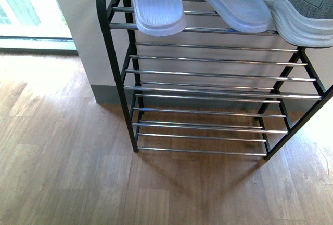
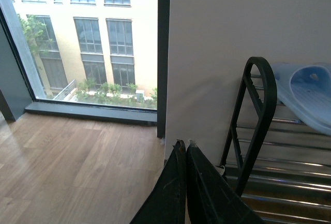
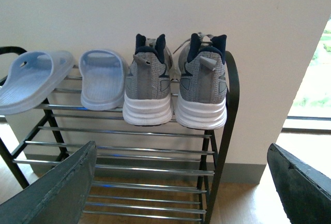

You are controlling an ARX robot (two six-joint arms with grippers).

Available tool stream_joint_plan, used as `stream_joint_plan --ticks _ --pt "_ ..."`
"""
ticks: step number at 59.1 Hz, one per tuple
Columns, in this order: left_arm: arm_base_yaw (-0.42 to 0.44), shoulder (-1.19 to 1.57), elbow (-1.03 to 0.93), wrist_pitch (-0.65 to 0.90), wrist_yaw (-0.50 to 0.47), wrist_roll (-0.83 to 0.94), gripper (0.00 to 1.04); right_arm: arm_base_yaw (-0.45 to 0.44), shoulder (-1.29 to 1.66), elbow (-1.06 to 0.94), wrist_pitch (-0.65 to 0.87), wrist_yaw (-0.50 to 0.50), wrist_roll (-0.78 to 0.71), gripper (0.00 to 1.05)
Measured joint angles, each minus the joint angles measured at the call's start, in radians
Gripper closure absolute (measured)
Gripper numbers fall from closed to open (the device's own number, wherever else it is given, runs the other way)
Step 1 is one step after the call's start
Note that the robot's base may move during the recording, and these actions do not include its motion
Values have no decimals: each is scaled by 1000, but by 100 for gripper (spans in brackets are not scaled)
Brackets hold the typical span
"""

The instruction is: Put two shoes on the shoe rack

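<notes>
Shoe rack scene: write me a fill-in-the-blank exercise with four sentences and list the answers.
1. All four shoes sit on the ____ tier of the shoe rack.
2. The grey sneakers stand with their ____ toward the right wrist camera.
3. Between the two pairs, the pale blue slides lie nearer the ____ seen in the left wrist view.
4. The right gripper is open, while the left gripper is ____.

Answers: top; heels; window; shut
</notes>
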Motion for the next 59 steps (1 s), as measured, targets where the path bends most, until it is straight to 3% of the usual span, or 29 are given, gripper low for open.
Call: stream_joint_plan --ticks 30,34,42,59 --pt "0 -173 0 -172 0 0 104 0 0 0 0 0 0 9" --pt "0 -297 0 -330 0 0 104 0 0 0 0 0 0 9" --pt "1 -330 0 -348 -1 0 104 0 0 0 0 0 0 9" --pt "1 -330 0 -348 0 0 54 0 0 0 0 0 0 9"
